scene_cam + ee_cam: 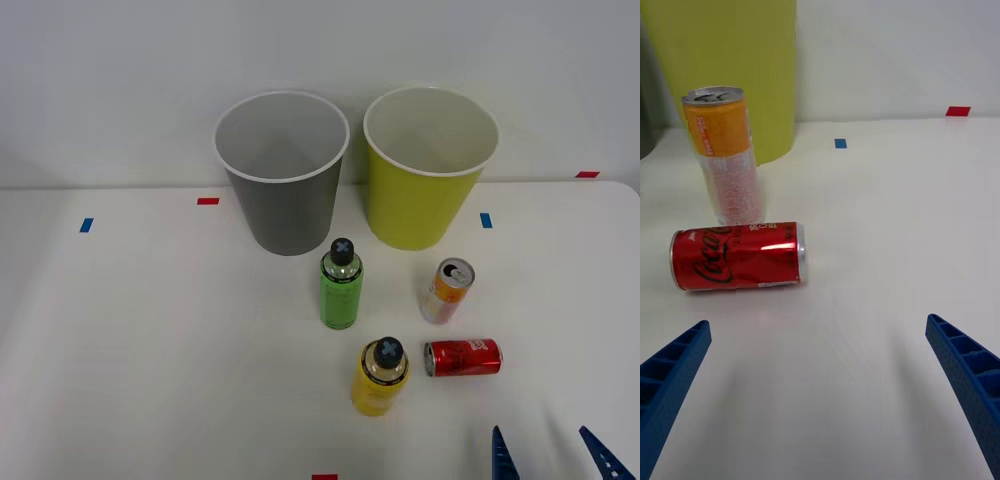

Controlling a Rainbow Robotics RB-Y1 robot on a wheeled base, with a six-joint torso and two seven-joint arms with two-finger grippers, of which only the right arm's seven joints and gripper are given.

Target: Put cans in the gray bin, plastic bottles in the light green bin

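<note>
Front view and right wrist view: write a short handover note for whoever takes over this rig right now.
Right gripper: jaws open, holding nothing, low over the table's near right edge, close to the red can.
Red can: lying on its side on the table.
Orange-and-white can: standing upright just beyond it.
Green bottle and yellow bottle: upright, mid-table.
Gray bin and light green bin: side by side at the back; nothing seen inside.
Done: nothing sorted.
Left: both cans to gray, both bottles to light green.
</note>
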